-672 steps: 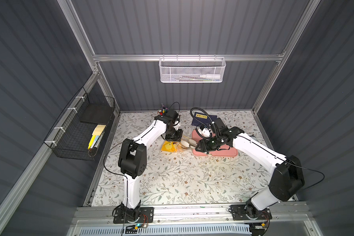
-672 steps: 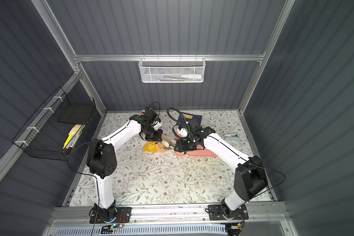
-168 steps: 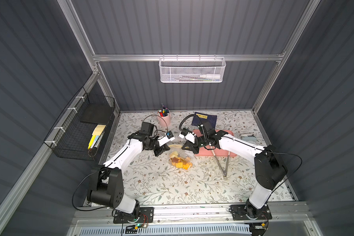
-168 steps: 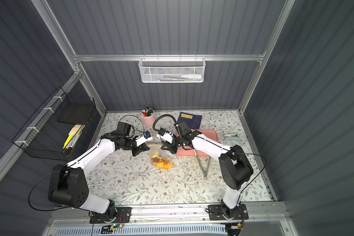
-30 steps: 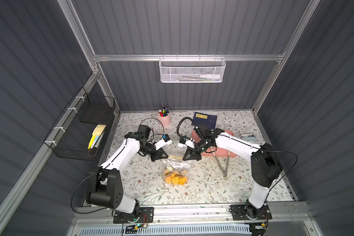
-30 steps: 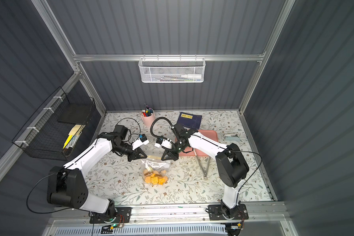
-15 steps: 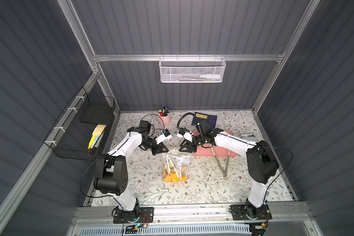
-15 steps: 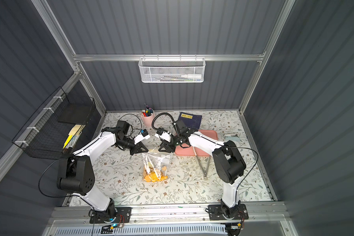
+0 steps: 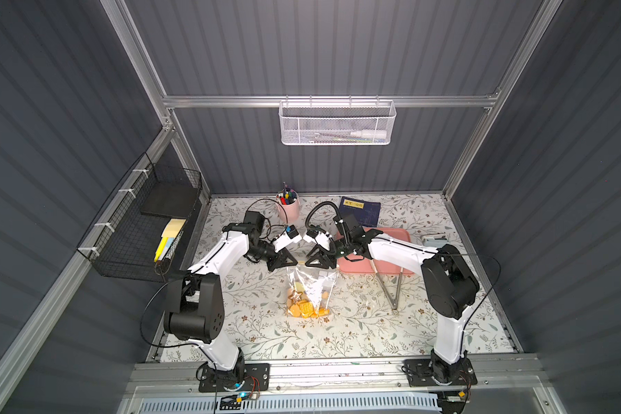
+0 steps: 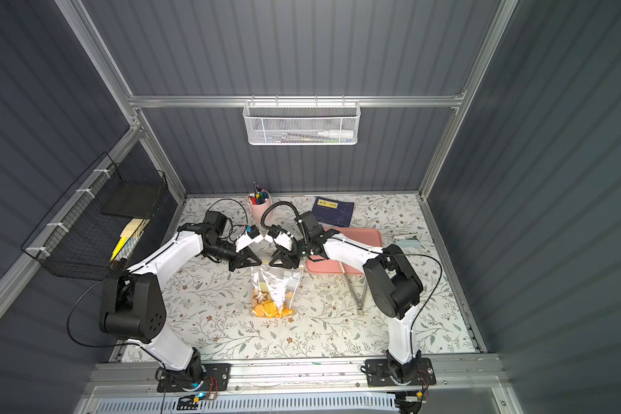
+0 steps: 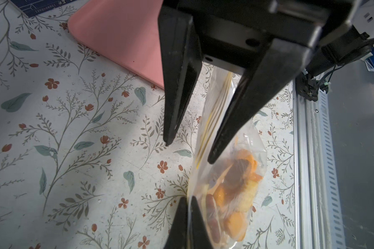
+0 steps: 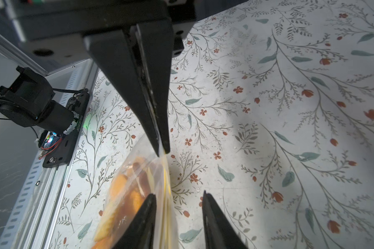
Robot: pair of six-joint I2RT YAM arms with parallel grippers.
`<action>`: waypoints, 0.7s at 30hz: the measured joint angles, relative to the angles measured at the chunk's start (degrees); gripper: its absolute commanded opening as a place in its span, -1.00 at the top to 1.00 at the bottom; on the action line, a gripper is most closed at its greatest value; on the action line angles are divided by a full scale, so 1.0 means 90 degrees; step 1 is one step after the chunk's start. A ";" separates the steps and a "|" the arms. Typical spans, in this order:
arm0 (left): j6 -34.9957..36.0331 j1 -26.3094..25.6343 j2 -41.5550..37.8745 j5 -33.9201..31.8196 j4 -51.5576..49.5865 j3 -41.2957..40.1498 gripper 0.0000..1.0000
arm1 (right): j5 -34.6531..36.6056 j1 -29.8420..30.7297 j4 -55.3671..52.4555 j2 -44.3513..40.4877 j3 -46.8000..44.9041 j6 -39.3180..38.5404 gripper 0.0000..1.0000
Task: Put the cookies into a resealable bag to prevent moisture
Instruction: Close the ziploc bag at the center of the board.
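1. The cookies (image 9: 303,309), orange-yellow and brown, lie together in the bottom of the clear bag (image 9: 311,290).
2. The bag hangs by its top edge just beside the pink tray (image 9: 391,243), on the tray's side nearest the left arm. Whether its bottom rests on the table (image 9: 337,340) I cannot tell.
3. The left gripper (image 11: 187,199) is pressed together on one top corner of the bag and carries it.
4. The right gripper (image 12: 178,194) has its jaws apart. The yellow zip strip passes between them, close to one finger (image 12: 147,215), and is not pinched.
5. In both top views the two grippers point tip to tip above the bag, next to the tray.
6. Metal tongs (image 9: 395,286) lie with their ends on the tray.
7. Behind the tray stand a pink cup (image 9: 288,209) of pens and a dark blue book (image 9: 361,213).
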 measured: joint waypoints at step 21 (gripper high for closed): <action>0.0051 0.0080 0.0000 0.0097 0.0027 0.0000 1.00 | 0.0117 -0.0056 -0.0306 -0.0148 -0.0056 -0.0160 1.00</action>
